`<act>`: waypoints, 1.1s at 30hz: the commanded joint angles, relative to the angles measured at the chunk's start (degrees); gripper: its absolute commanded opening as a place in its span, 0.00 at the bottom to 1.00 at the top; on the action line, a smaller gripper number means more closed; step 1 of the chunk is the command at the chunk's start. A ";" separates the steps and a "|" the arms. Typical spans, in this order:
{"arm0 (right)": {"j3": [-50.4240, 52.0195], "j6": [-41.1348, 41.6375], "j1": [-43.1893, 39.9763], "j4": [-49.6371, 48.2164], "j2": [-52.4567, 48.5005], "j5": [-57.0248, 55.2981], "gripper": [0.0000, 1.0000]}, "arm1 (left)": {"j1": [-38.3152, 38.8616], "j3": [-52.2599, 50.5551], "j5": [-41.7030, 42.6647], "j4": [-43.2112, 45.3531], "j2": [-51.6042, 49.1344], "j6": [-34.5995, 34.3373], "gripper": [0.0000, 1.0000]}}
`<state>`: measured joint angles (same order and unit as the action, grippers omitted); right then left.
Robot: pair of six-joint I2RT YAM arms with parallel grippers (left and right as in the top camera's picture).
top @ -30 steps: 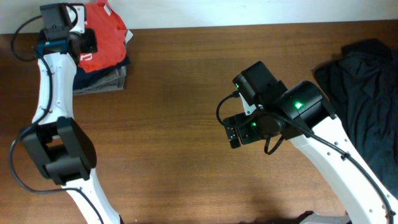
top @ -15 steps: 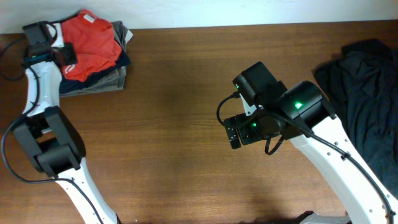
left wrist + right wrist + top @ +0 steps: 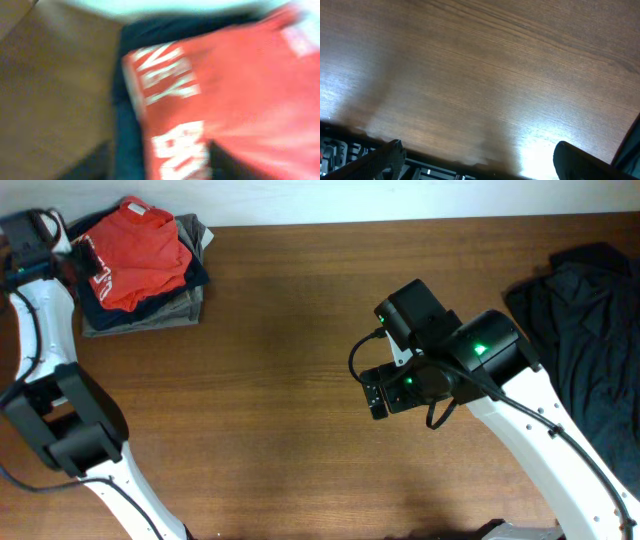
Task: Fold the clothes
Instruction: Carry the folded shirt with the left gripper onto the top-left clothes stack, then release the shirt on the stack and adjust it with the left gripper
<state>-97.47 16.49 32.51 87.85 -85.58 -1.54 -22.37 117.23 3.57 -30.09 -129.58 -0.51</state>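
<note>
Stacking looks finished: the T-shirt [image 3: 140, 255] lies folded just ahead of the left gripper [image 3: 78, 260], which is about half open, though whether it is opening or closing cannot be told from the blur. The right gripper [image 3: 480, 155], wide and empty, probably reaches next for the dark heap [image 3: 590, 330] to the right of it.

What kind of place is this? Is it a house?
Probably a robot lab, though I can't be sure. A left robot arm and a right robot arm stand at a wooden table, with an orange-red T-shirt topping a stack of folded clothes.
</note>
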 commanded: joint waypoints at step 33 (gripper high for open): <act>0.20 0.33 0.31 1.27 -0.31 -0.68 0.99 | 4.09 5.97 6.08 16.31 -5.73 -2.99 0.00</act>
<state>-97.47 16.51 32.51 88.97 -85.58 -1.52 -18.81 119.85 6.07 -14.35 -142.19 -1.83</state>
